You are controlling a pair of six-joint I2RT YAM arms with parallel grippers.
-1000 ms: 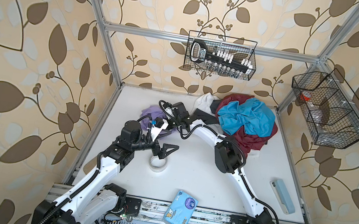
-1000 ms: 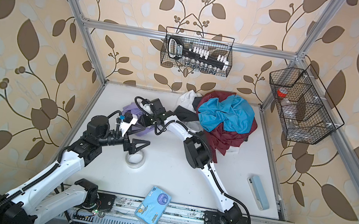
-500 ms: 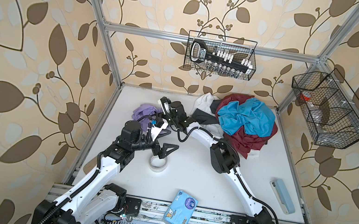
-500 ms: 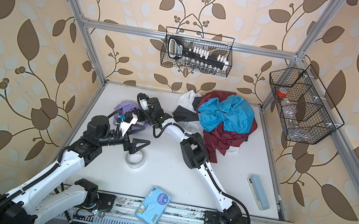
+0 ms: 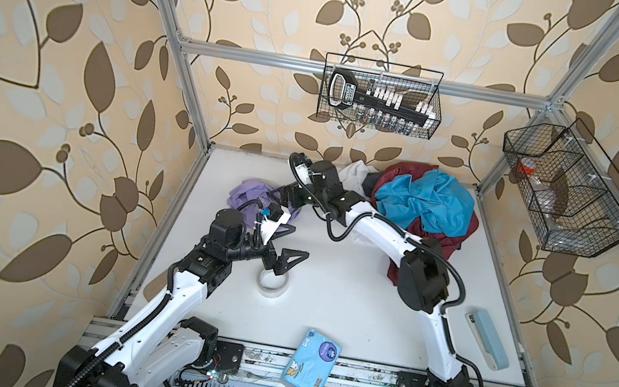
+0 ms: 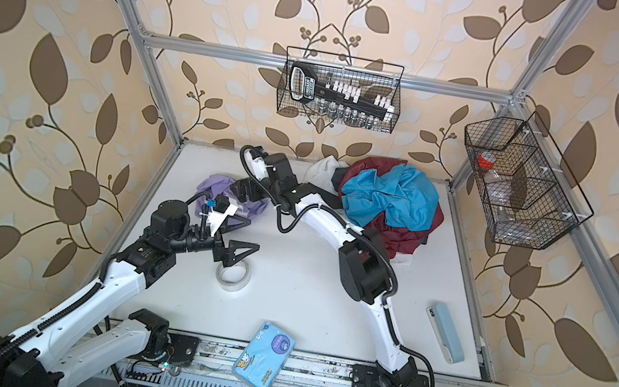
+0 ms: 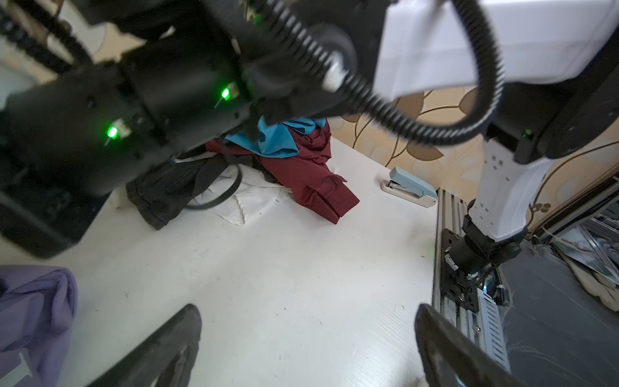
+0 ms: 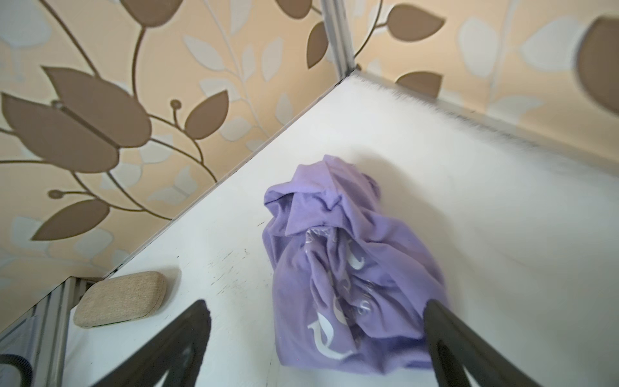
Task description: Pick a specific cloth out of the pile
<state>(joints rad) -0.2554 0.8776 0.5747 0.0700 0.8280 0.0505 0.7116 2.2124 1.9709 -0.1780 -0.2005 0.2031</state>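
Note:
The cloth [image 8: 351, 268] is a crumpled lavender shirt with white lettering, lying on the white table near the back left, apart from the pile; it shows in both top views [image 5: 248, 197] [image 6: 214, 188]. My right gripper [image 8: 316, 305] hangs open just above it, and the cloth's near end shows between the spread fingers. In both top views that gripper [image 5: 280, 197] [image 6: 243, 190] sits at the cloth's right edge. The pile [image 5: 424, 204] [image 6: 390, 201] of blue, maroon, white and dark garments stays at the back right. My left gripper [image 5: 300, 241] [image 7: 306, 310] is open and empty over bare table.
A tape roll [image 5: 273, 281] lies under my left gripper. A blue tissue pack [image 5: 310, 365] sits on the front rail and a stapler [image 5: 487, 336] at the right edge. A beige case [image 8: 120, 298] lies by the left wall. Wire baskets [image 5: 381, 100] [image 5: 565, 189] hang on the walls.
My right gripper has opened wide and let go of the lavender cloth, which now rests on the table. The left arm has not moved.

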